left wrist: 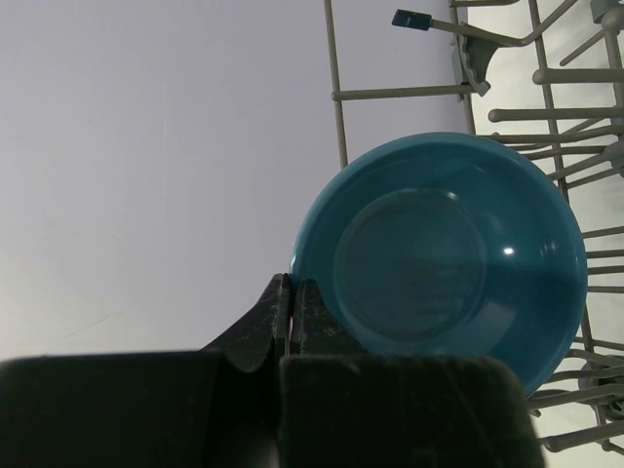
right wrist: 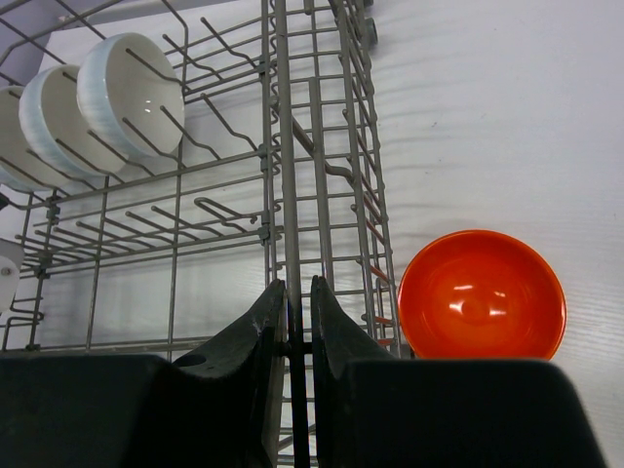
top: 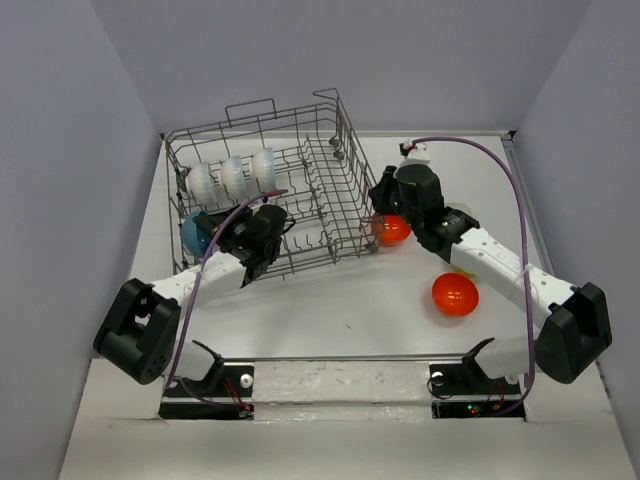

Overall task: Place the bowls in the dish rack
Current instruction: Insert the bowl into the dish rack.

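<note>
Bowls are split between rack and table, and the dish rack point(top: 310, 215) sits skewed on the table point(top: 350, 320) and looks tipped rather than flat. At the rack's left front corner the blue bowl point(left wrist: 439, 263) stands on edge against the wires. I cannot tell whether it is inside the wall or just outside it. The left gripper point(left wrist: 291, 292) is at that bowl's rim, its fingers point(left wrist: 263, 327) pinched on it.

Toward the rack's back left, three white bowls point(top: 233, 175) stand on edge in a row between the tines, already loaded.

At the rack's right wall the right gripper point(right wrist: 297, 292) is pinched on the wall's top rail. The step in hand therefore looks like placing the blue bowl in the rack with the left gripper while the right holds the rack. Doing it well probably means moving slowly and setting the blue bowl securely in the rack. A jerk could tip the white bowls out of their tines or roll the blue one, and the rail could slip out of the pinch.

Just outside the rack's right wall, an orange bowl point(right wrist: 481, 295) lies on the table. It sits where the rack might settle or slide, so it stands in the way. A second orange bowl point(top: 455, 295) lies well to the right of the rack, in front of the right arm point(top: 490, 260), apart from the wires and not yet loaded.
</note>
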Action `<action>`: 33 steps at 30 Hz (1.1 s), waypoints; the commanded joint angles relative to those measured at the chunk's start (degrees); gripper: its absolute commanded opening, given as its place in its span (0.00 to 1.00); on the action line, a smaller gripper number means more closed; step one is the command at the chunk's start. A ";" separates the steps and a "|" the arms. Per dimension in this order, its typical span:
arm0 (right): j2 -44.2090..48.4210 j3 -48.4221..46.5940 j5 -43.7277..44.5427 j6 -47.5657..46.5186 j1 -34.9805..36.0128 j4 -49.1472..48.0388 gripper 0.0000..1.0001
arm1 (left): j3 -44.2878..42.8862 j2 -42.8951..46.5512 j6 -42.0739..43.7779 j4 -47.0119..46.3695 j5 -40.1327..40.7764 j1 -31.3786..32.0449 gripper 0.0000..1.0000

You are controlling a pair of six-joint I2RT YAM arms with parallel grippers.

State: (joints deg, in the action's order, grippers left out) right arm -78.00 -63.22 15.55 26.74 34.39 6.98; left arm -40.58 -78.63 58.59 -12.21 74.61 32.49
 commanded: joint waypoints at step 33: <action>-2.25 1.87 1.06 3.76 -0.64 8.13 0.01 | -0.11 7.79 -7.26 13.79 4.58 -0.94 0.00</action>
State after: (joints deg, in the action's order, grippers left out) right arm -78.02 -63.46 15.00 26.55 34.13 7.33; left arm -41.10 -72.62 51.37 -3.95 75.70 32.01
